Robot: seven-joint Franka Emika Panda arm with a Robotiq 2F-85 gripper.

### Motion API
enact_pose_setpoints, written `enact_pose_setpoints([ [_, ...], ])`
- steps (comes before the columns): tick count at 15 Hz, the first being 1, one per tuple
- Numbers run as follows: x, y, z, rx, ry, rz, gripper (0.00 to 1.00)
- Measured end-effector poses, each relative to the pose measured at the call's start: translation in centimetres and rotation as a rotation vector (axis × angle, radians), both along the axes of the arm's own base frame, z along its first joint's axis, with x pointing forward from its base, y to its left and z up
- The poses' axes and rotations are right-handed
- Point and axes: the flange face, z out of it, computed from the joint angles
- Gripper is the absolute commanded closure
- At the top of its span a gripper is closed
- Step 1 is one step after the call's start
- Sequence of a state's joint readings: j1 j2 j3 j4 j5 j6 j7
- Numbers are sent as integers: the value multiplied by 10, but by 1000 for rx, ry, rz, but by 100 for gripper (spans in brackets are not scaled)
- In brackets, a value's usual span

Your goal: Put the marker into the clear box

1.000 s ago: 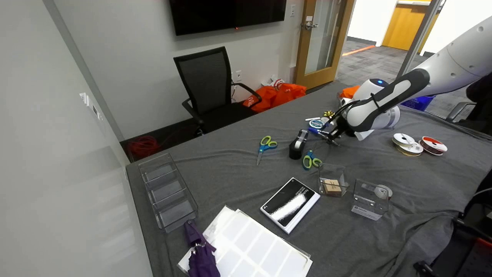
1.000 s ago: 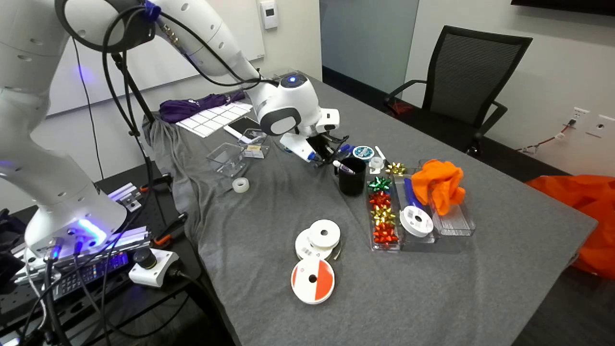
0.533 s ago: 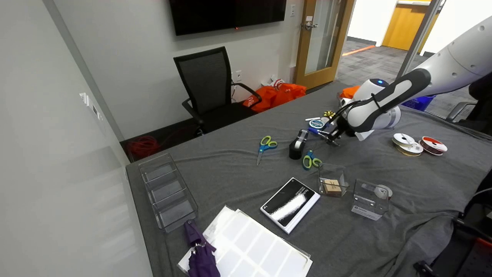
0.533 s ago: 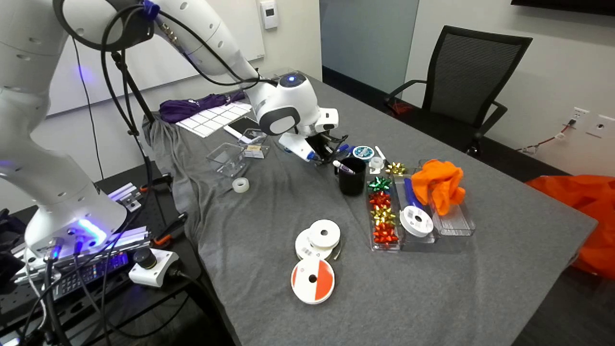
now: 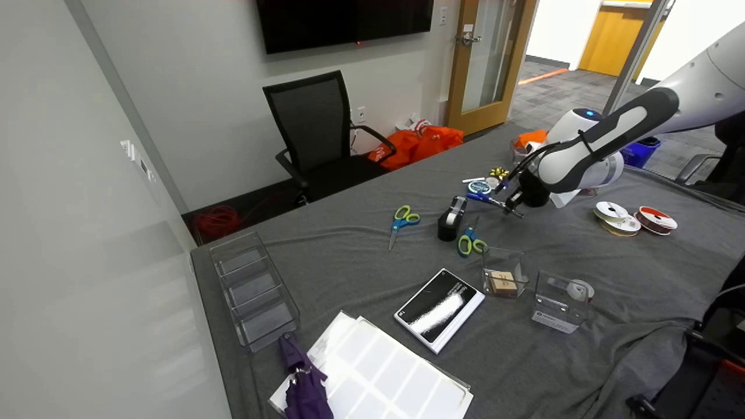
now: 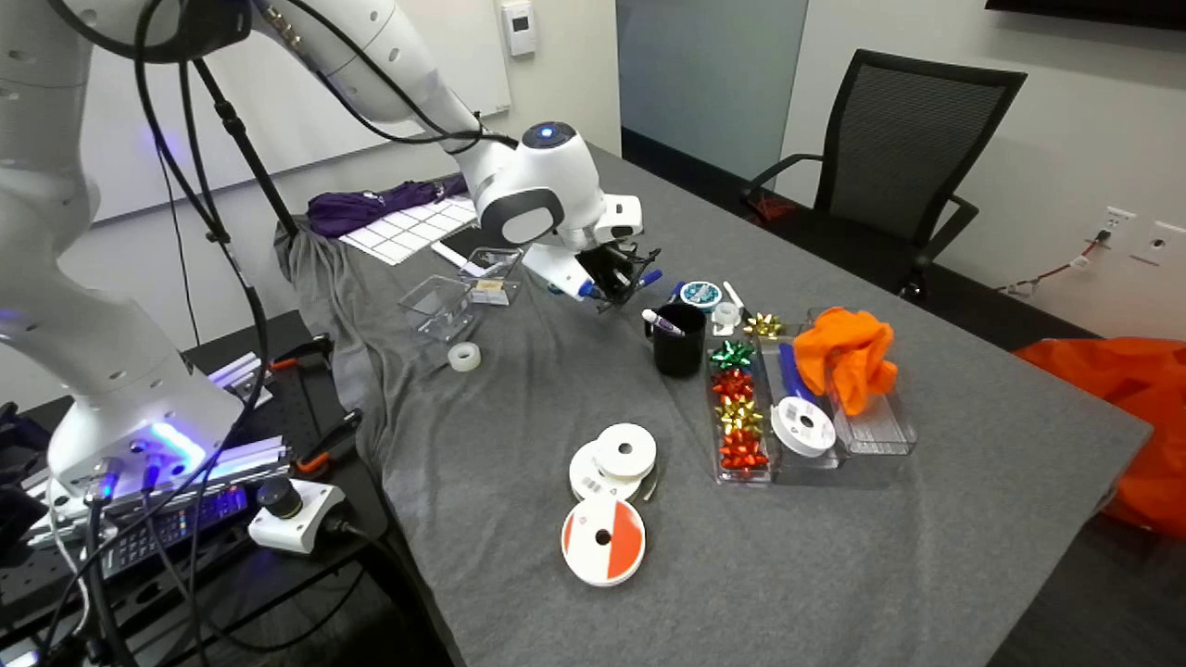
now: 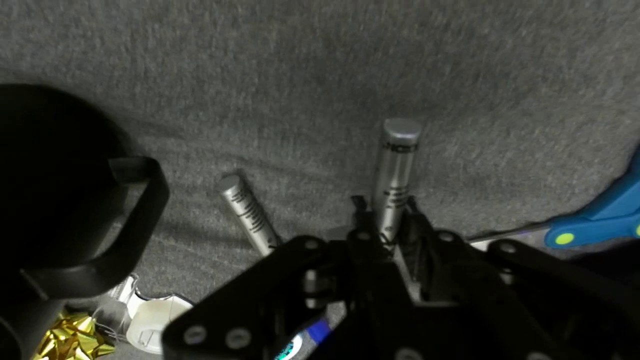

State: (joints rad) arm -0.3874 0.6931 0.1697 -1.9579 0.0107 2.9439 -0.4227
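Over the gray table (image 5: 361, 267), noted a lift and pull-back of the white arm (image 6: 417, 81) since half a second ago: leftward in an exterior view, away from the black mug (image 6: 681, 347). Found two possible targets, both nearer in an exterior view: a clear box (image 5: 504, 257) with a tan block (image 5: 503, 283) inside and, to the right, a second clear box (image 5: 553, 302). Not yet over either. Read the gripper (image 7: 386, 215) as narrow, closed around the silver marker (image 7: 395, 185) in the wrist view, with a loose marker (image 7: 250, 215) lying on the table at left. Raised too, to judge by a wider gap from the loose marker; cannot be sure of the clearance, with so dark a grip. Taken as a finished pick, with placing left to do.
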Motion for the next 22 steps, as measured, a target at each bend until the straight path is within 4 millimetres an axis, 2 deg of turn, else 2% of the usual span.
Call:
enact_pose_setpoints([
  [6, -18, 2, 20, 5, 77, 28, 96],
  [9, -30, 3, 32, 24, 186, 67, 96],
  [13, -48, 6, 61, 60, 391, 102, 96],
  [14, -50, 7, 70, 62, 430, 98, 83],
  [16, -48, 8, 87, 51, 437, 89, 83],
  [20, -48, 10, 88, 46, 439, 86, 83],
  [21, -48, 10, 88, 46, 439, 86, 96],
  [22, -48, 9, 88, 46, 439, 85, 96],
])
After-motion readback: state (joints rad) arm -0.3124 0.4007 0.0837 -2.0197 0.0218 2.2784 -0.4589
